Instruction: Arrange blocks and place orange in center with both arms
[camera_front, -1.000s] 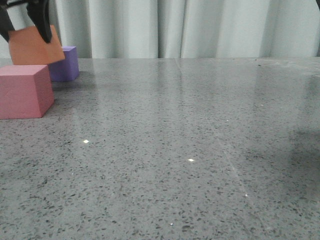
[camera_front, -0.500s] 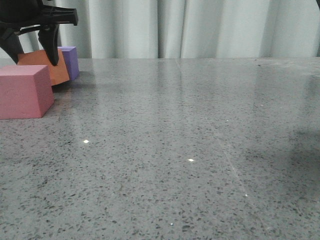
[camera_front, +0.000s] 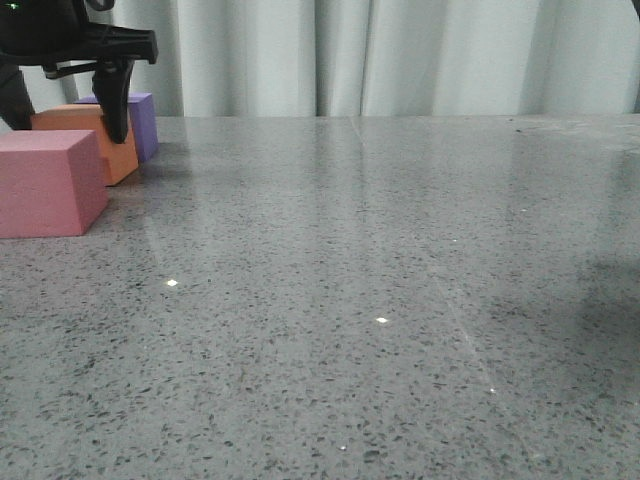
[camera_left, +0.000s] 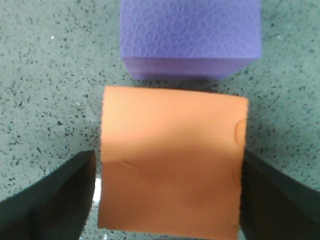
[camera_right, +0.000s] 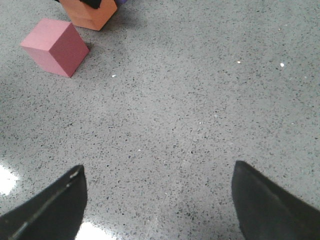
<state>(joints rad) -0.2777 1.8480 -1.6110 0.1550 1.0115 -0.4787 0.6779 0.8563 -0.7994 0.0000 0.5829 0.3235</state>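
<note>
- The left gripper (camera_left: 167, 197) straddled the orange (camera_left: 170, 165), fingers slightly apart from its sides.
- It sat between purple (camera_front: 143, 122) and pink (camera_front: 48, 182), near the counter's (camera_front: 400, 280) far left corner.
- The right gripper (camera_right: 159, 200) gaped, empty.

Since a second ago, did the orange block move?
Yes. The orange block came down from above the pink block and now sits on the table behind it, by the purple block.

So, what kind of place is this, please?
Probably a robot test bench in a lab or studio, not a home: a grey speckled stone-like tabletop, a plain pale curtain as backdrop, and only foam cubes, like the pink cube, as props.
</note>
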